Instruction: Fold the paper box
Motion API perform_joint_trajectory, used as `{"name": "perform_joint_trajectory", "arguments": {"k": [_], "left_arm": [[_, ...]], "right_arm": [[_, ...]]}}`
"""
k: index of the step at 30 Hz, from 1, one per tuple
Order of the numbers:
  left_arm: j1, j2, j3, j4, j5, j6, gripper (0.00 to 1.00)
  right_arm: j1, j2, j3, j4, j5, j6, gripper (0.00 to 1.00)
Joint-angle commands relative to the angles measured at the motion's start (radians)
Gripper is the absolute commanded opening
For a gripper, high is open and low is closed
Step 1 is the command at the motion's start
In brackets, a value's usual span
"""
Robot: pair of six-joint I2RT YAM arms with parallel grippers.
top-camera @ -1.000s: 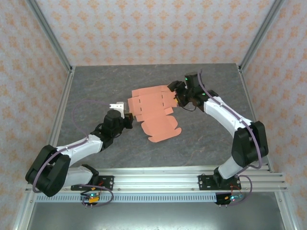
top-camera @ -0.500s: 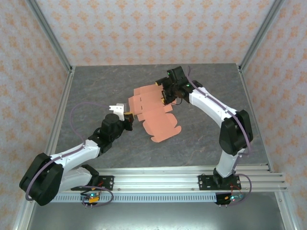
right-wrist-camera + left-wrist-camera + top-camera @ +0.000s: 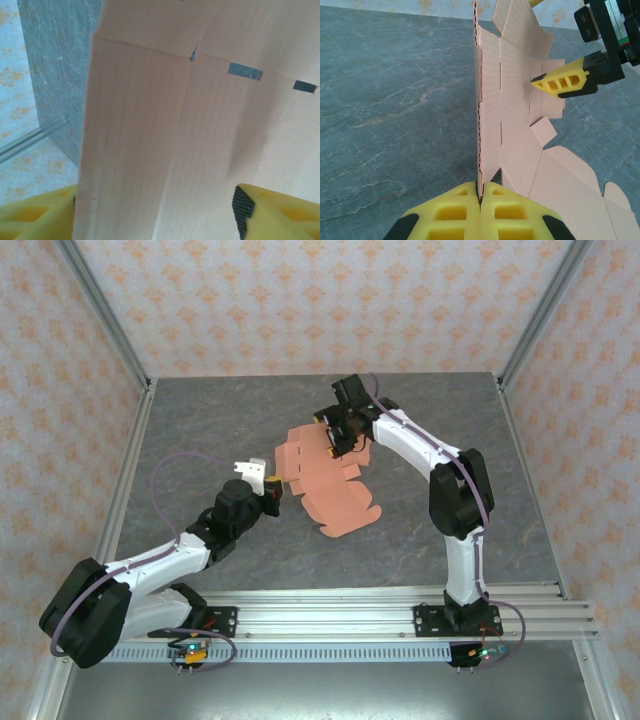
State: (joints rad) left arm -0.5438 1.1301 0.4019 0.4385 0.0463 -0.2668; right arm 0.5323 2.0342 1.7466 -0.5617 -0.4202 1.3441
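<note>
The paper box (image 3: 338,498) is a salmon die-cut sheet, partly folded, at the middle of the grey table. My left gripper (image 3: 272,488) is shut on the sheet's left edge. In the left wrist view its yellow fingertips (image 3: 480,195) pinch the card, and that panel (image 3: 490,115) stands upright, edge-on. My right gripper (image 3: 333,437) is at the sheet's far side with its jaws wide apart. One of its fingers (image 3: 560,82) touches the card's face with its tip. In the right wrist view the card (image 3: 175,125) lies across the open gripper (image 3: 155,220).
The grey marbled table (image 3: 200,420) is bounded by aluminium posts (image 3: 105,315) and patterned walls. A metal rail (image 3: 330,615) with both arm bases runs along the near edge. The sheet's rounded flaps (image 3: 350,515) lie flat on the table, toward the near side.
My right arm has swung left over the sheet, and its gripper has gone from the right edge to the far middle. The sheet's far part has shifted slightly right. My left gripper keeps its grip.
</note>
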Motion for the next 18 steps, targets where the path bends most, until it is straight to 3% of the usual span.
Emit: {"name": "perform_joint_trajectory", "arguments": {"k": [1, 3, 10, 16, 18], "left_arm": [[-0.009, -0.009, -0.001, 0.034, -0.048, 0.015, 0.0], [-0.008, -0.01, 0.0, 0.029, -0.061, 0.012, 0.0], [-0.007, 0.003, 0.006, 0.017, -0.086, 0.008, 0.0], [-0.008, 0.014, 0.012, 0.015, -0.095, 0.003, 0.0], [-0.008, 0.015, 0.012, 0.011, -0.102, 0.002, 0.0]], "right_arm": [[0.003, -0.005, 0.032, -0.032, -0.015, -0.022, 0.67], [0.002, -0.013, 0.014, -0.014, -0.016, -0.023, 0.57], [0.002, -0.034, 0.011, 0.004, 0.014, -0.07, 0.48], [0.002, -0.057, -0.005, 0.023, 0.044, -0.084, 0.23], [0.002, -0.057, -0.009, 0.031, 0.041, -0.086, 0.21]]}}
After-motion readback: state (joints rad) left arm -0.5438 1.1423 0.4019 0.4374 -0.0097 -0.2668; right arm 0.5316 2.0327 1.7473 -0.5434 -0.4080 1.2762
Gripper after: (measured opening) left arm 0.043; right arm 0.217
